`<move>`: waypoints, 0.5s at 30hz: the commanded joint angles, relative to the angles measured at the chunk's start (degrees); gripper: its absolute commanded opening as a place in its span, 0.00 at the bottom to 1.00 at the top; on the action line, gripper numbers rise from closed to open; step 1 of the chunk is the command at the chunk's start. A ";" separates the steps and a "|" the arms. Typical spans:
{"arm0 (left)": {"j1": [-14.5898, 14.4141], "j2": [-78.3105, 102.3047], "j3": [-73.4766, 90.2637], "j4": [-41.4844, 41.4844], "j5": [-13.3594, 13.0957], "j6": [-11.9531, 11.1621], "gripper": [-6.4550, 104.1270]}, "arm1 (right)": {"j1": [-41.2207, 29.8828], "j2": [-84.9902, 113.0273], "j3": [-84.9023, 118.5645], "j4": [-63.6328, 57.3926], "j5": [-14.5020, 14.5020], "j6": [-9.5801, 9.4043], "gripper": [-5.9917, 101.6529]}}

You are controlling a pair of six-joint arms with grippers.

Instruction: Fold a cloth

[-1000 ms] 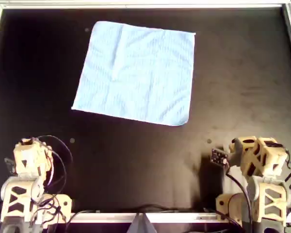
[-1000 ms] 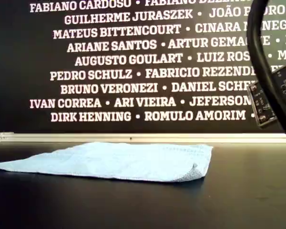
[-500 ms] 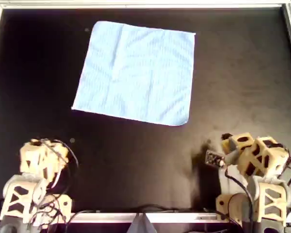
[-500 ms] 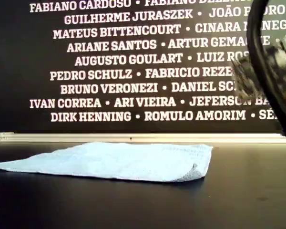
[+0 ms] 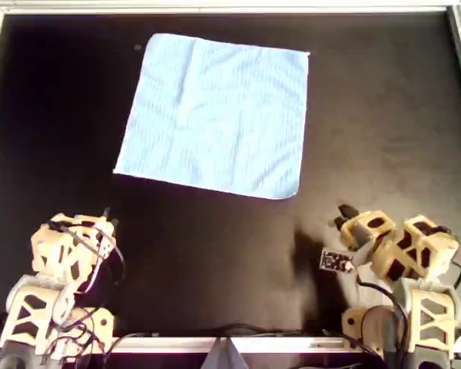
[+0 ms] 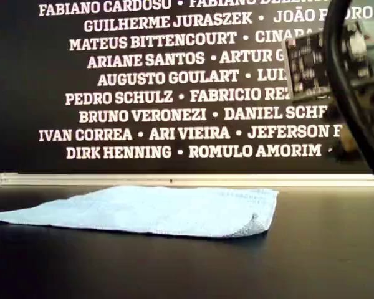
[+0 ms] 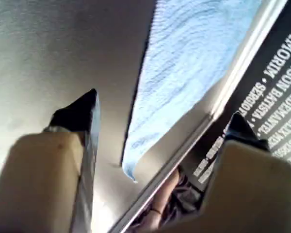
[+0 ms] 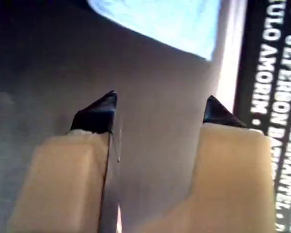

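Note:
The light blue cloth (image 5: 215,115) lies flat and spread open on the black table, toward the far side and a little to the overhead view's left. In the exterior view the cloth (image 6: 156,210) rests low with its near corner slightly raised. My left gripper (image 5: 106,221) sits near the overhead view's lower left, open, well short of the cloth. My right gripper (image 5: 342,217) is at the overhead view's lower right, open, also apart from it. In the left wrist view the gripper (image 7: 166,107) holds nothing, with the cloth (image 7: 194,58) beyond. In the right wrist view the empty gripper (image 8: 161,97) faces the cloth (image 8: 169,19).
A metal rail (image 5: 230,8) borders the table's far and side edges. Behind it stands a black wall with white names (image 6: 174,93). A circuit board (image 6: 308,65) and a black cable (image 6: 349,106) on the right arm fill the exterior view's upper right.
Both arms have swung forward toward the cloth in the overhead view. The right arm's circuit board rose and shifted left in the exterior view. The cloth has not moved.

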 commanded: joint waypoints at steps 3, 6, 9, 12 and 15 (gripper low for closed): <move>-0.62 0.09 -1.05 -1.85 -0.53 7.38 0.89 | 0.35 -0.44 -5.27 -3.16 -0.09 0.00 0.72; -0.62 0.09 -1.05 -1.85 -1.14 8.17 0.89 | 0.44 -7.73 -5.80 -3.78 -0.09 -0.44 0.72; -0.62 0.09 -1.23 -1.85 -3.60 8.17 0.89 | 2.20 -19.25 -8.17 -8.88 -0.09 -0.44 0.72; -0.62 0.09 -1.05 -4.83 -6.42 8.09 0.89 | 5.98 -33.05 -13.89 -12.66 -0.09 0.35 0.72; -0.62 -1.93 -0.97 -10.46 -8.88 8.44 0.89 | 10.28 -48.69 -20.65 -13.18 0.00 -0.09 0.72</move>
